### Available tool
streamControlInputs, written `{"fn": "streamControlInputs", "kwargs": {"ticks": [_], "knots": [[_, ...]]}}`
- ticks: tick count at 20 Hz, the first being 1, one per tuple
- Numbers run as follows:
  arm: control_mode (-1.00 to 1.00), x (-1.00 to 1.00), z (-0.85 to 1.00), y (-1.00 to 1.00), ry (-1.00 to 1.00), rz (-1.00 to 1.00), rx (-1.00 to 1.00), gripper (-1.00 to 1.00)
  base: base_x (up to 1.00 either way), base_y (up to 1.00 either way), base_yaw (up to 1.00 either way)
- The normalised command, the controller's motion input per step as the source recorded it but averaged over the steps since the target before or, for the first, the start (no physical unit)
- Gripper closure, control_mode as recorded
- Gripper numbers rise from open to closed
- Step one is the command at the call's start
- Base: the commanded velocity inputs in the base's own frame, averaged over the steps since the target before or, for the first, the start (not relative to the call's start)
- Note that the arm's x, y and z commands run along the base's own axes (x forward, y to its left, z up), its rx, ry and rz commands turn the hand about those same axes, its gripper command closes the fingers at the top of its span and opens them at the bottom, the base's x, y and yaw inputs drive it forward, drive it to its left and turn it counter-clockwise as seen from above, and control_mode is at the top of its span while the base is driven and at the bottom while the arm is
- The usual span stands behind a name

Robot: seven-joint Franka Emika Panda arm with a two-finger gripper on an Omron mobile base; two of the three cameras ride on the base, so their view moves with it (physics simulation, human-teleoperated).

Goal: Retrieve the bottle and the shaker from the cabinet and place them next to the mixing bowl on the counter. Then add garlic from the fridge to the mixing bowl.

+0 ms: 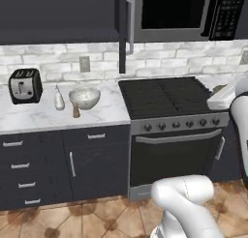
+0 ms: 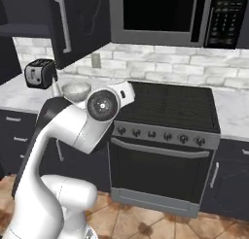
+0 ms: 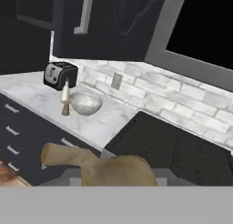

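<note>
Lumpy tan garlic, speckled round mixing bowl

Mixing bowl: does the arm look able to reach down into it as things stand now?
Probably yes. The mixing bowl is open on top; the bottle and the shaker stand beside it, not over it, and the cabinet door hangs higher, off to one side.
</note>
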Motion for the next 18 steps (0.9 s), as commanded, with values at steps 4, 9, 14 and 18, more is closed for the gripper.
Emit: {"fn": "streamControlInputs", "kwargs": {"ticks": [4, 9, 14, 18], "knots": [[1.00, 0.00, 0.00, 0.00, 0.00, 0.00, 0.00, 1.00, 0.13, 0.99, 0.21], [1.00, 0.00, 0.00, 0.00, 0.00, 0.00, 0.00, 1.00, 0.09, 0.78, 0.06], [1.00, 0.00, 0.00, 0.00, 0.00, 0.00, 0.00, 1.00, -0.05, 0.31, 0.00], [1.00, 0.00, 0.00, 0.00, 0.00, 0.00, 0.00, 1.00, -0.05, 0.44, -0.03]]}}
